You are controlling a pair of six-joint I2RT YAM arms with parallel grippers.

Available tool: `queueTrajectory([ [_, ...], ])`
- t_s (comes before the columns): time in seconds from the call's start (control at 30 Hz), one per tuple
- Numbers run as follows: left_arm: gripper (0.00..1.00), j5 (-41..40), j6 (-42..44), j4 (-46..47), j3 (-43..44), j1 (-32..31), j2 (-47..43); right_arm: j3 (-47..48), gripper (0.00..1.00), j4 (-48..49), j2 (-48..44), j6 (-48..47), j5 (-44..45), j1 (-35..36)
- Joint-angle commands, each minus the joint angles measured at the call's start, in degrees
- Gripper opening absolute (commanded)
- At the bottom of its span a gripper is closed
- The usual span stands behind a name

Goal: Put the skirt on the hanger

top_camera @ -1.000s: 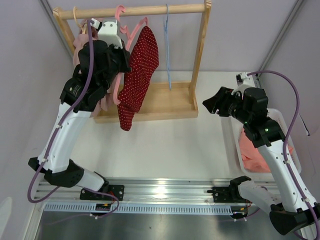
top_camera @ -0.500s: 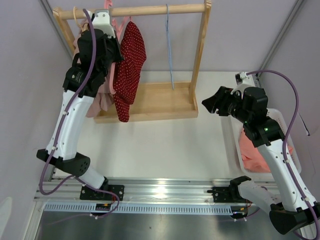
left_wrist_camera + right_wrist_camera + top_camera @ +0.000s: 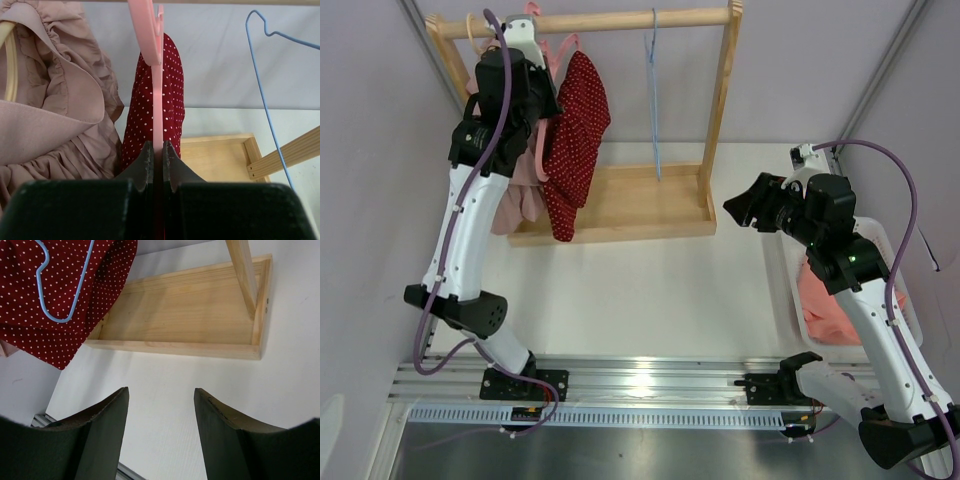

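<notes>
skirt up at the rack, left tool clamped on the hanger

here's the left tool high at the left end of the rack, its jaws pressed together on the thin stem of the pink hanger. the wrist camera sees that hanger edge-on, a narrow upright strip running to the rail; whether its hook sits over the rail, i cannot tell.

the skirt, red with white dots, hangs from the hanger. its long axis runs up and down, top end at the rail, hem pointing down toward the wooden base tray. from above it leans a touch, the lower end nearer the left post.

just to its left, a dusty pink garment hangs bunched against it. to its right, well apart, a blue wire hanger dangles bare from the rail.

over on the right, the right tool hovers above the counter, jaws apart, nothing between them, facing the rack. behind it a bin holds coral cloth.
</notes>
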Motion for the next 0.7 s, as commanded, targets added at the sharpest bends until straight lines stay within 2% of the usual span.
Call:
queueTrajectory([
  [0.0,0.0,1.7,-1.4,2.0,5.4,1.1,0.5,1.8,0.61,2.4,-0.4,-0.9,-0.8,-0.4],
  [0.2,0.0,2.9,-3.3,0.6,3.8,1.4,0.3,1.2,0.6,2.7,-0.7,-0.6,-0.9,-0.4],
  [0.5,0.0,7.0,-4.5,4.3,-7.4,1.3,-5.2,-0.6,0.61,3.3,-1.5,0.0,-0.7,-0.3],
  [0.6,0.12,7.3,-4.8,4.1,-8.5,1.4,-6.6,-1.0,0.61,3.6,-1.4,0.2,-0.8,-0.3],
  [0.63,0.24,7.4,-4.8,4.1,-8.7,1.4,-7.6,-1.0,0.61,3.6,-1.4,0.2,-0.8,-0.3],
  [0.67,0.31,7.6,-4.8,4.2,-9.0,1.4,-8.1,-1.0,0.61,3.5,-1.4,0.2,-0.8,-0.3],
])
